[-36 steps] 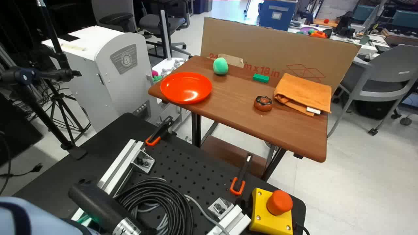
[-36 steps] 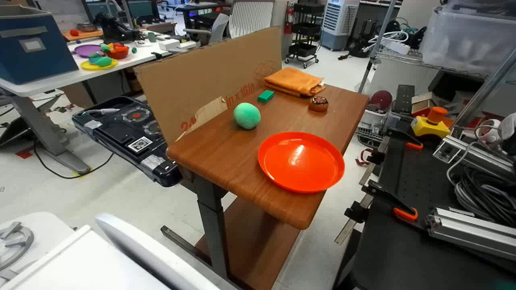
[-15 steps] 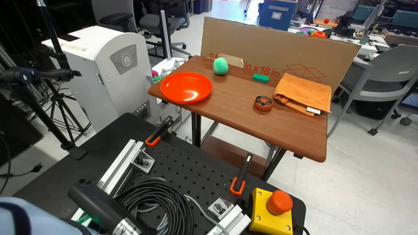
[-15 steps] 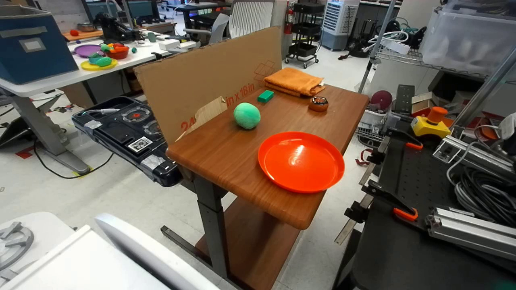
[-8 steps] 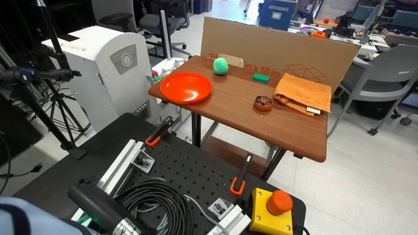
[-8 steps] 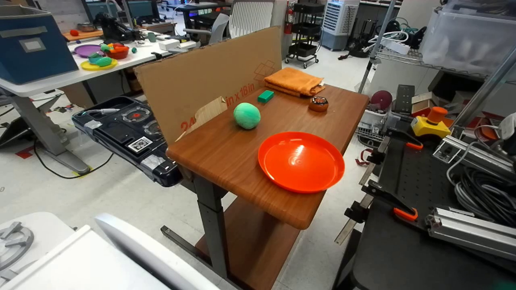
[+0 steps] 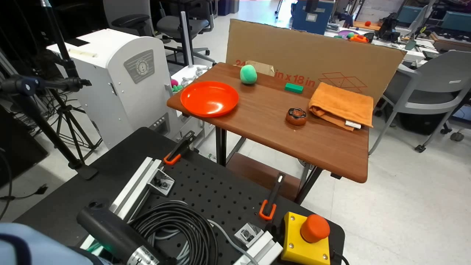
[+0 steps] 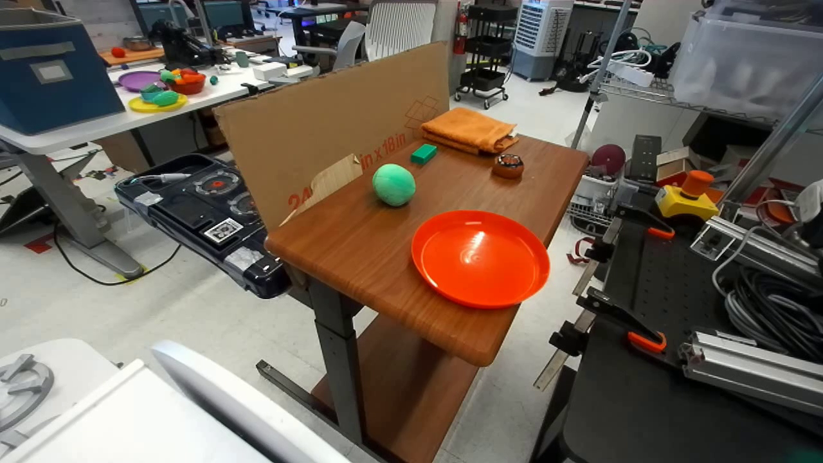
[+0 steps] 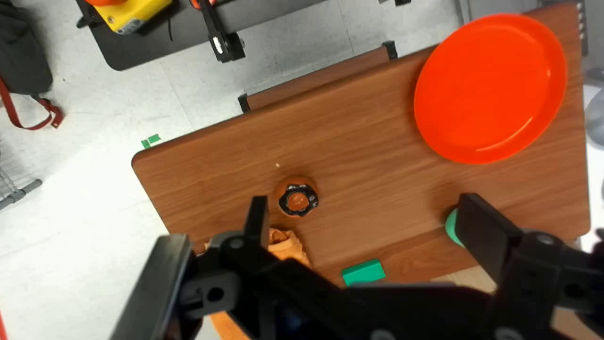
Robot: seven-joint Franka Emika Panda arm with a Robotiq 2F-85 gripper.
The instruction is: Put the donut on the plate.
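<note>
The donut is a small brown ring with dark icing. It lies flat on the brown table in both exterior views [image 7: 296, 117] [image 8: 508, 166] and in the wrist view [image 9: 297, 197]. The plate, a shallow orange-red dish, sits at the opposite end of the table [image 7: 209, 98] [image 8: 481, 259]; it is at the upper right in the wrist view [image 9: 490, 89]. My gripper [image 9: 364, 200] is open, fingers wide apart with nothing between them, above the table. In the wrist view the donut shows just beyond the left fingertip. Both exterior views hide most of the gripper.
A green ball [image 8: 394, 185], a small green block [image 7: 294, 88] and a folded orange cloth [image 7: 342, 105] lie on the table [image 7: 265, 110]. The cloth is close to the donut. A cardboard sheet [image 7: 312, 55] stands along the far edge. A black workbench [image 7: 220, 198] adjoins the near side.
A small dark part, seemingly a gripper tip, has come into view at the top edge in an exterior view, before the blue box. The donut, plate and other table objects have not moved.
</note>
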